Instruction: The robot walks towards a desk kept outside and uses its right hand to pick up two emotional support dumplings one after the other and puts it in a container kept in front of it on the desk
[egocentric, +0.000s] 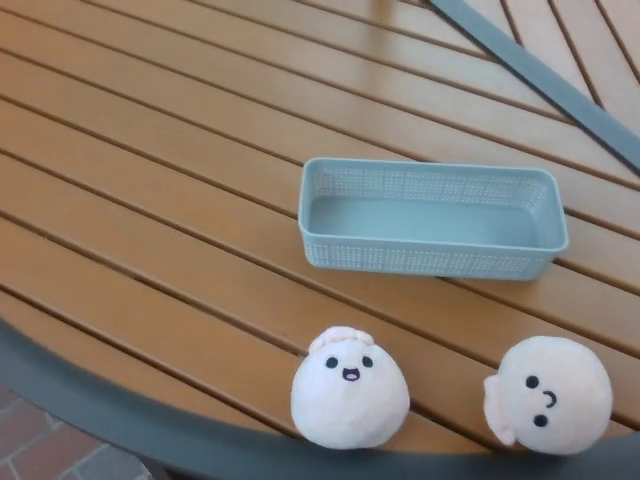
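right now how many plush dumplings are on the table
2. One dumpling sits near the table's front edge, below the left end of the basket. The other dumpling sits to its right, below the basket's right end. The basket is empty; none looks hidden.

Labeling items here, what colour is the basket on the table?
Pale blue-green, with a fine mesh-patterned wall, basket, head view.

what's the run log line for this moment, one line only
phase: at desk, pre-grasp | hands: neither in view | container: empty | left dumpling, right dumpling: on table near edge
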